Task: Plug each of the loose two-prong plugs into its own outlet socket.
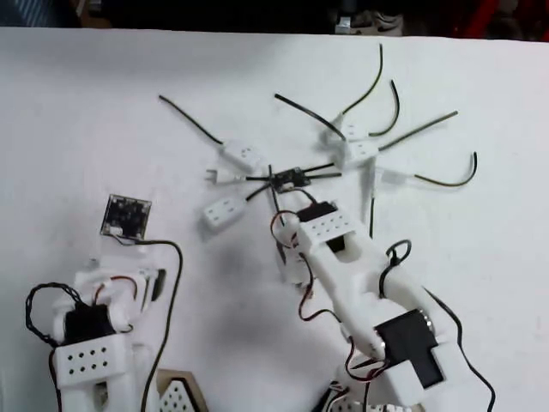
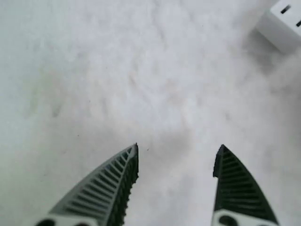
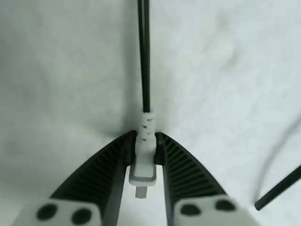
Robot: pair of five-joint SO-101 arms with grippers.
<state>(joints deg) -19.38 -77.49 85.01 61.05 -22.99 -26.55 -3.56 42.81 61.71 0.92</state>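
White plastic showed between the black ribbed fingers of the right tool (image 3: 146,137). We saw it pinched tight on a two-prong plug (image 3: 146,127), whose black cord (image 3: 143,56) ran straight away over the white bench (image 3: 56,70). The left tool (image 2: 178,147) stood spread wide above the bench, gripping nothing, and a white outlet socket (image 2: 282,23) lay well apart from its fingertips. In the high view we found more sockets (image 1: 225,211) lying among loose cords near the bench's middle.
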